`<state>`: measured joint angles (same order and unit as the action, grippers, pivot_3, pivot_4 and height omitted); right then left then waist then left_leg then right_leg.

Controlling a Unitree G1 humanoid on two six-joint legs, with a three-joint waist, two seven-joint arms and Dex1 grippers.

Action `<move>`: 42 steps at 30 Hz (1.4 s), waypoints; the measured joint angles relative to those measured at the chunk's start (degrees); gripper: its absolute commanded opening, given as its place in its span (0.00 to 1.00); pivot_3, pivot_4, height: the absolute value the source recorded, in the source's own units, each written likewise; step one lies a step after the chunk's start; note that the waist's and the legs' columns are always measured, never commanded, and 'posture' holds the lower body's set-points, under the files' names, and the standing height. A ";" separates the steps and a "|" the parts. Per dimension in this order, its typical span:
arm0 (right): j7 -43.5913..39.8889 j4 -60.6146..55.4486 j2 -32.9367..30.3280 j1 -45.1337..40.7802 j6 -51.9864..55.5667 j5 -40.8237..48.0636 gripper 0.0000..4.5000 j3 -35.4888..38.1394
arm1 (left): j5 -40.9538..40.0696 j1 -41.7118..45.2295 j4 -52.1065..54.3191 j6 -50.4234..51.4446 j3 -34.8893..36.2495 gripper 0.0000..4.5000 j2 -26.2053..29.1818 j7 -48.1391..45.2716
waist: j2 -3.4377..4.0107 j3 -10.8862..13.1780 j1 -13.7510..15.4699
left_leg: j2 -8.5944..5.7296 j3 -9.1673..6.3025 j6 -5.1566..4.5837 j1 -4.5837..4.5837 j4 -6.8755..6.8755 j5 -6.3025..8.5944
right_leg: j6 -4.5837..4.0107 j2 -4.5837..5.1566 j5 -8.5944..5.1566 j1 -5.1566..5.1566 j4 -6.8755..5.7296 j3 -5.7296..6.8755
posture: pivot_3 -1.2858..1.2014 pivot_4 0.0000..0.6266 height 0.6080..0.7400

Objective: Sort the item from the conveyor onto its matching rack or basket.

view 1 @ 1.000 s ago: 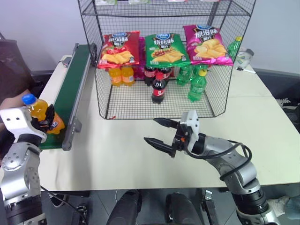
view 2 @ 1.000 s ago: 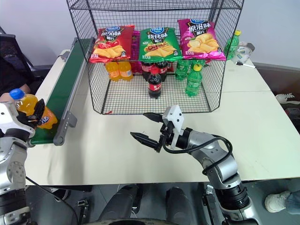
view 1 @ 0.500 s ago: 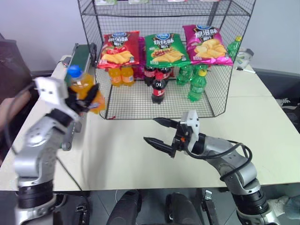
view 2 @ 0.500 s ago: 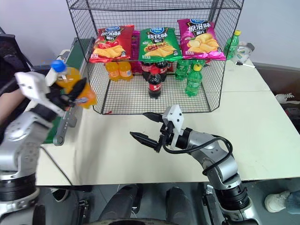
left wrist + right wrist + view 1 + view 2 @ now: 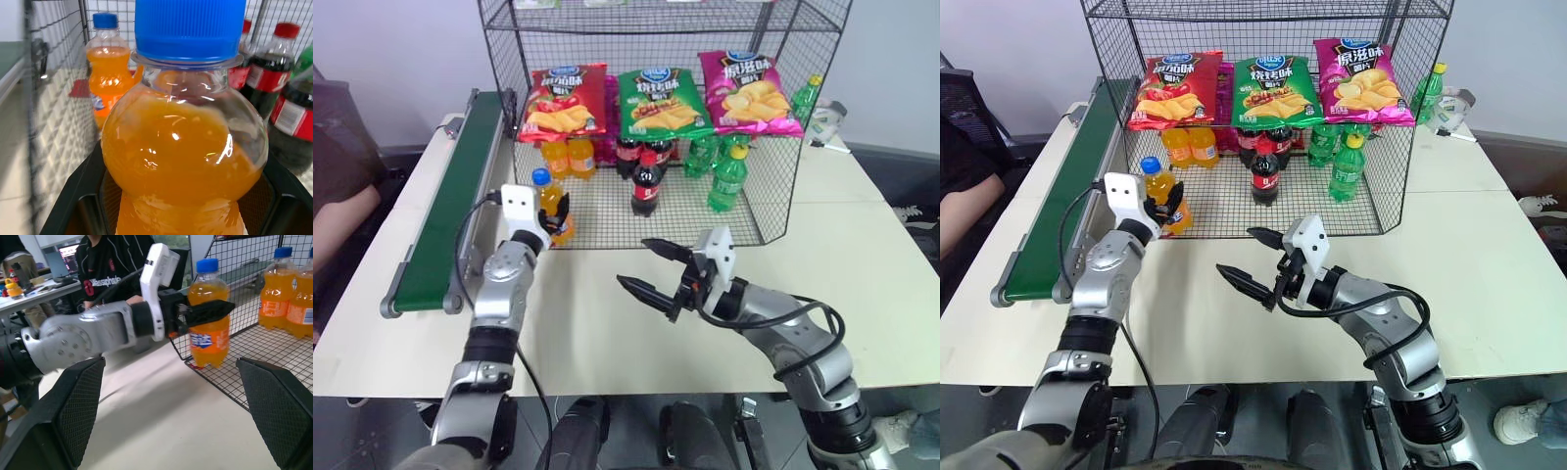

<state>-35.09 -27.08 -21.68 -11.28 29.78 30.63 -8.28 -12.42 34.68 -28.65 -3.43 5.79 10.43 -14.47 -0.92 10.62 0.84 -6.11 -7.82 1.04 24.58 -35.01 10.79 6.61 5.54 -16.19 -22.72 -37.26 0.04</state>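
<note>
A pale table (image 5: 862,264) is carrying everything here, with the long green conveyor (image 5: 445,211) running along its nine o'clock side and the big black wire rack (image 5: 656,117) standing at twelve, chip bags (image 5: 656,103) hanging over rows of orange, cola and green bottles (image 5: 724,176). A person (image 5: 337,196) is sitting at far nine o'clock beyond the belt. The right wrist view is giving us the room behind: a person in black at a desk with a monitor. The left wrist view is looking straight over the blue cap at the orange bottles (image 5: 105,73) and cola bottles (image 5: 286,58) standing in the rack. The left gripper (image 5: 555,217) is reaching forward, fingers pinching the orange soda bottle (image 5: 551,204) upright at the rack's open front, near its eight o'clock corner. The right gripper (image 5: 651,269) is hovering over the table centre, pointing towards nine o'clock, fingers spread wide and holding nothing.
</note>
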 measured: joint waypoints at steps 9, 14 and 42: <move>0.72 -0.03 0.28 -0.12 -0.03 -0.16 1.00 -0.13 | 1.99 9.28 -23.91 -13.70 0.43 0.59 -1.30 -1.63 | 0.00 0.00 -0.44 | 0.01 0.01 -0.01 0.00 0.02 0.00 | 0.02 -0.09 0.00 -0.04 -0.07 0.01 | 0.52 0.24 1.00; 0.90 -0.10 0.27 0.04 -0.09 -0.20 1.00 -0.09 | 2.63 11.99 -30.18 -17.40 0.67 0.59 -1.55 -1.73 | -0.01 0.00 -0.26 | -0.01 0.00 -0.02 -0.01 -0.07 -0.01 | 0.03 -0.09 0.01 0.00 -0.14 0.02 | 0.52 0.24 1.00; 1.04 -0.91 0.18 0.13 0.89 0.24 1.00 0.13 | -0.82 -6.13 11.66 1.57 1.77 0.98 4.76 -6.73 | 0.02 -0.02 -0.59 | 0.01 0.00 -0.01 -0.07 -0.05 -0.01 | 0.01 -0.10 0.00 -0.01 -0.20 -0.03 | 0.52 0.24 1.00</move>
<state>-34.06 -27.99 -21.50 -11.15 30.67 30.86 -8.15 -13.25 28.55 -16.99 -1.86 7.55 15.19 -21.20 -0.90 10.60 0.25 -6.10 -7.82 1.02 24.51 -35.06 10.79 6.63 5.44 -16.19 -22.72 -37.46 0.01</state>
